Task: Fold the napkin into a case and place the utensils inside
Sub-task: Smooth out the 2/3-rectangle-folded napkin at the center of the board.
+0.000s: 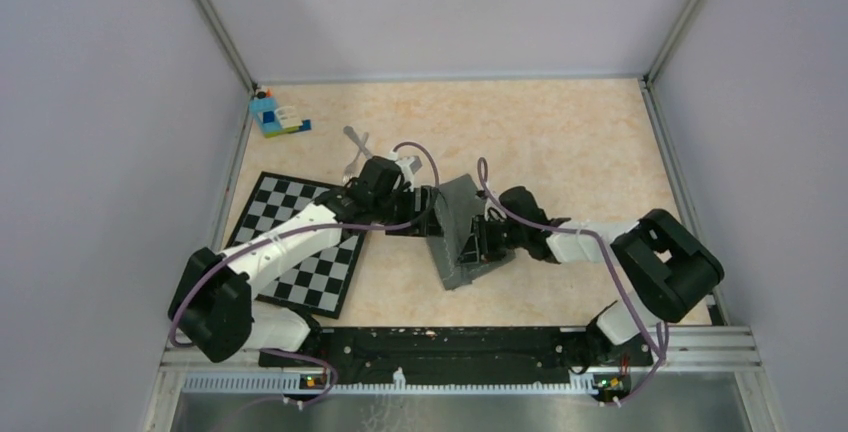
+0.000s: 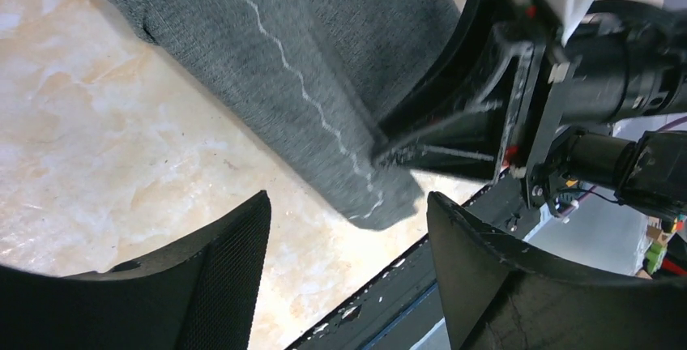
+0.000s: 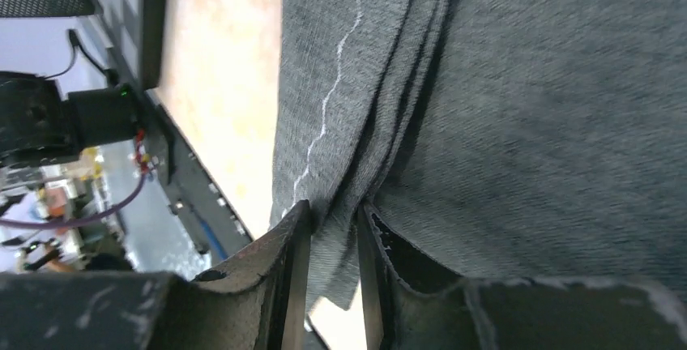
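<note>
Half-folded, the napkin (image 1: 460,232) sits between two hands: the right hand (image 3: 332,214) pinches its layered edge, while the left hand (image 2: 348,200) gapes wide and empty just beside it. The utensils (image 1: 356,144) lie beyond the left hand, not yet tucked in, and the case looks unfinished.

The napkin (image 1: 462,242) is dark grey, with a thin, pale, wavy line of stitching near its hem. The mat (image 1: 300,242) is checkered black and white, and the surface (image 1: 560,142) is marbled beige. The toy-brick block (image 1: 272,115) is mostly blue with green and white; the utensils (image 1: 357,140) are silver.
</note>
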`<control>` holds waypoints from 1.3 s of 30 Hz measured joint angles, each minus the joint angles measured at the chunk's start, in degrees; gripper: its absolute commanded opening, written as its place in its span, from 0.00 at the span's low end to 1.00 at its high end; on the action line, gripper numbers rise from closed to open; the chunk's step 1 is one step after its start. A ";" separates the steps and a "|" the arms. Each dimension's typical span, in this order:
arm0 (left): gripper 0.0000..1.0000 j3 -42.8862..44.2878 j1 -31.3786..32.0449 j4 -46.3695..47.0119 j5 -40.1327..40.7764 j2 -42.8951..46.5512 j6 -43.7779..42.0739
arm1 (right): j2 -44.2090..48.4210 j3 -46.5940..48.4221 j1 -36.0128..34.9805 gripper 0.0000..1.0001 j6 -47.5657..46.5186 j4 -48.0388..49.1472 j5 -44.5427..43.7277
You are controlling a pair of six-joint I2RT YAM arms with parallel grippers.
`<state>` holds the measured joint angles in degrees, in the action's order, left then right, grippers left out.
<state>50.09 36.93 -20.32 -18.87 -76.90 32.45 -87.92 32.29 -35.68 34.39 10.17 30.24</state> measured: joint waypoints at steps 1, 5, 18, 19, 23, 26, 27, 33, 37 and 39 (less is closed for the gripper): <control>0.78 -0.02 0.17 -0.37 0.50 0.72 0.20 | 0.22 -0.68 -1.11 0.37 1.77 1.49 1.07; 0.85 0.24 4.22 -0.57 3.98 1.18 1.99 | 6.95 -0.81 0.13 0.64 3.21 -4.70 -1.70; 0.83 10.32 22.16 -2.80 18.67 -12.96 15.08 | 15.17 2.49 22.25 0.63 -5.46 -20.72 -5.25; 0.84 9.77 22.16 -2.32 19.34 -12.35 15.72 | 15.08 1.57 22.18 0.63 -5.86 -21.09 -4.39; 0.87 5.29 22.10 -2.05 23.06 -6.71 17.77 | 19.78 -1.53 21.29 0.67 -6.78 -23.28 -4.68; 0.90 1.73 21.70 -2.21 25.73 -0.81 18.73 | 26.27 -1.86 18.43 0.68 -6.69 -23.87 -3.82; 0.92 0.57 21.35 -2.19 26.67 1.57 18.91 | 27.56 -1.86 16.85 0.68 -6.10 -22.97 -2.60; 0.93 -3.10 16.68 -2.25 29.77 12.63 18.69 | 25.22 -5.55 5.20 0.78 3.96 -11.34 4.02; 0.93 -3.76 13.84 -2.19 30.12 16.11 18.32 | 19.34 -8.15 1.31 0.78 9.51 -5.88 5.57; 0.93 -4.24 13.66 -2.16 30.05 16.72 18.12 | 16.06 -8.31 0.35 0.78 10.93 -3.98 5.60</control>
<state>45.84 50.59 -22.48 11.18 -60.18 50.57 -71.85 23.99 -35.33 45.32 6.20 35.83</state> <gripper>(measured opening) 0.932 0.781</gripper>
